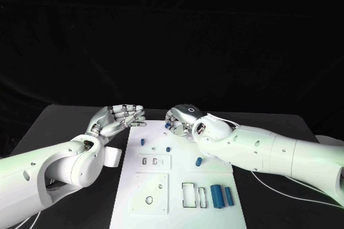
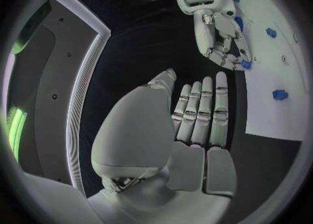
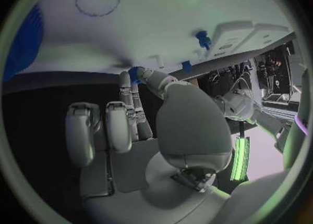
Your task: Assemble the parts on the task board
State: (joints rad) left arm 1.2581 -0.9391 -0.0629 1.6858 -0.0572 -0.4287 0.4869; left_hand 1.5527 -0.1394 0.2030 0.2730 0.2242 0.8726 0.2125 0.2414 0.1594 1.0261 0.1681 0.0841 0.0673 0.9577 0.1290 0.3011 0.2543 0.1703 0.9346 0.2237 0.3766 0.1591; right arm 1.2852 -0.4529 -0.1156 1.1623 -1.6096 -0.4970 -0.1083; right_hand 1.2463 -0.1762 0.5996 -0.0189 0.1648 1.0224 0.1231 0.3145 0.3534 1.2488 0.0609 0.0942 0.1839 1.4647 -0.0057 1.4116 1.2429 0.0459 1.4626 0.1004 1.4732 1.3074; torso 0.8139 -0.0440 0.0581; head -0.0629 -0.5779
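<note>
Black bench (image 1: 64,119), white task board (image 1: 179,189) lying lengthwise down its middle. Right hand (image 1: 181,120) is over the board's far edge, about 12 o'clock from the board centre — fingers (image 3: 133,96) curled down, tips pinching a small blue part (image 1: 167,124) right at the board surface; the left wrist view shows the same blue piece (image 2: 245,64) between those fingertips. Left hand (image 1: 118,118) sits just off the board's far left corner, roughly 10 o'clock, palm turned toward the right hand, fingers (image 2: 202,107) straight and close together, holding nothing; its tips are near the board edge but I cannot tell whether they touch it. Loose parts on the board: a small blue peg (image 1: 142,141) at about 11 o'clock, another small one (image 1: 168,149) near centre, a blue piece (image 1: 199,162) at 2 o'clock beside the right forearm. Toward 5 o'clock — two longer blue cylinders (image 1: 216,195) side by side, with a narrow rectangular slot (image 1: 188,194) just left of them. A raised white plate with an oval hole (image 1: 150,192) at 7 o'clock.
</note>
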